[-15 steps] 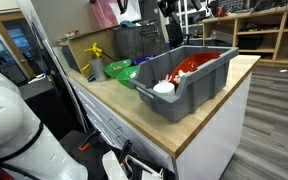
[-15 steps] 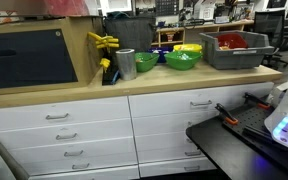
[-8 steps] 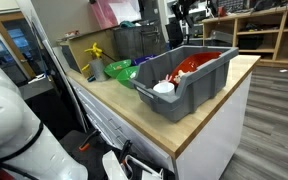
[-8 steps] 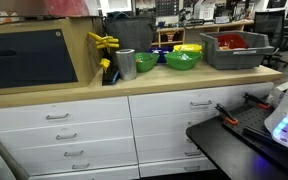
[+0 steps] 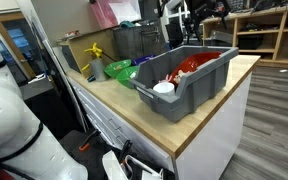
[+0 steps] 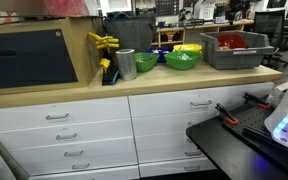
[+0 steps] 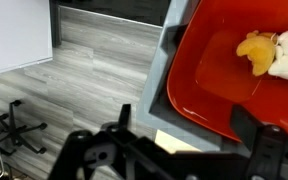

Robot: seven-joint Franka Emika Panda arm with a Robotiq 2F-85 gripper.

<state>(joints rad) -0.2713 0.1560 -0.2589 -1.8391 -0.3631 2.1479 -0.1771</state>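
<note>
Hovering gripper (image 7: 184, 135), jaws spread, by grey bin (image 7: 172, 70), yellow toy (image 7: 252, 53) — wrist view only.

Bin (image 5: 184, 78): grey plastic, matt, smooth walls. Red tray (image 7: 234, 75) inside it: plastic, glossy, soft sheen. Yellow lump (image 7: 252, 52) in the tray: matt and soft-looking, material unclear. Bench (image 5: 134, 115): pale wood top, smooth, low sheen; white fronts are matt. Drawer handles (image 6: 58, 117): bright metal. Green bowls (image 6: 182, 60): shiny plastic. Cup (image 6: 126, 64): dull metal. Floor (image 7: 74, 75): grey wood-grain planks, matt. Claw (image 7: 192, 128): black, matt; plastic or metal, can't tell.
</note>
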